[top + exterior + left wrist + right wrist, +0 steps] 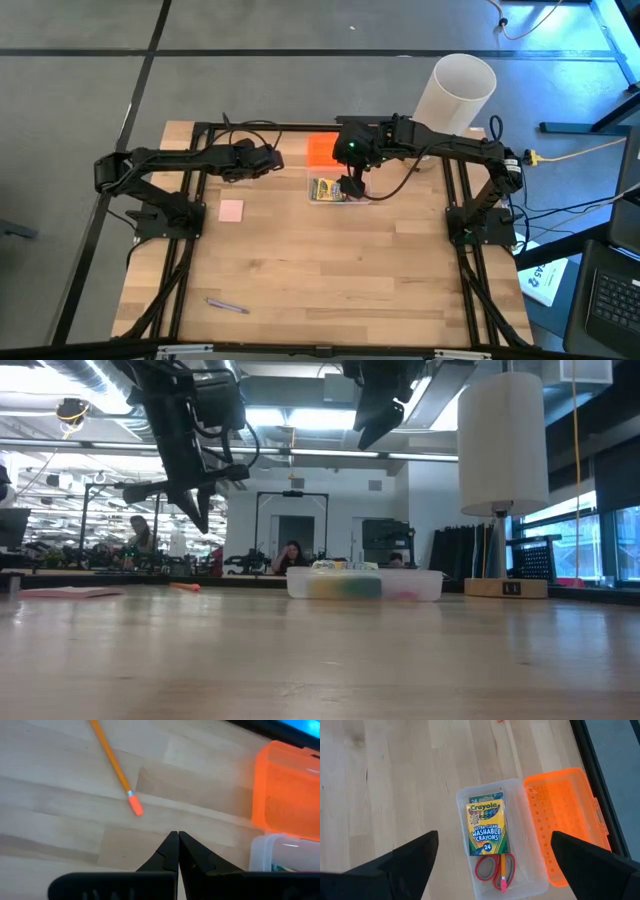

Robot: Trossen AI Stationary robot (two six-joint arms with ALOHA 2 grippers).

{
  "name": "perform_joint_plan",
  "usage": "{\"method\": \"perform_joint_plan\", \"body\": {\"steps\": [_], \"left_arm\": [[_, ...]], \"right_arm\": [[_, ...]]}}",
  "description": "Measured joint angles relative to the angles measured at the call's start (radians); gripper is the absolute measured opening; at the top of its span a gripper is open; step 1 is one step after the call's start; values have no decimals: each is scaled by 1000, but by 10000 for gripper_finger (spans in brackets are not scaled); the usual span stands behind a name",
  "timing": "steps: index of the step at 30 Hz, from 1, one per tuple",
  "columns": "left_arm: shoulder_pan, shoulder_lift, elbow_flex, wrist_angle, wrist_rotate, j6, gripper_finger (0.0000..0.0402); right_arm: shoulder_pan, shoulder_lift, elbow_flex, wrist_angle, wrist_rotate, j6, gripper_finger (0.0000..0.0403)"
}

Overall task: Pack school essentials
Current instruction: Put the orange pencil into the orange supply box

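Two tools aloft: right tool (495, 857) gapes wide, empty, above the clear box (465, 810). We see crayon box (485, 822), scissors (492, 867) inside; left tool (177, 850) pinched closed, empty, near a pencil (112, 762).

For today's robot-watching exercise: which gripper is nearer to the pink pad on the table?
Left. The left gripper hangs above the table just beyond the pink pad. The right gripper is farther off, over the open clear box.
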Motion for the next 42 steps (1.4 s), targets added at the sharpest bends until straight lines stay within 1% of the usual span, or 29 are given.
{"method": "perform_joint_plan", "body": {"steps": [5, 9, 11, 17, 21, 28, 31, 35, 42], "left_arm": [[-8, 0, 0, -4, -6, -3, 0], [-15, 0, 0, -4, -10, -46, 8], [-14, 0, 0, -4, -22, -52, 26], [-14, 0, 0, -7, -37, -53, 101], [-12, 0, 0, -17, -48, -67, 144], [-8, 0, -39, -15, -34, -152, 203], [-4, 0, -74, 39, -29, -176, 222], [15, 1, -129, 139, -17, -184, 234], [29, 21, -180, 238, 3, -184, 236]], "right_arm": [[0, 0, 0, 0, 0, 0, 385], [0, 0, 0, 0, 0, 1, 385], [0, 0, 0, 0, 0, -1, 385], [0, 0, 0, 0, 0, 1, 385], [0, 0, 0, 0, 0, 0, 385], [0, 0, 0, 0, 0, 1, 385], [0, 0, 0, 0, 0, 0, 385], [0, 0, 0, 0, 0, -1, 385], [0, 0, 0, 0, 1, 1, 385]]}}
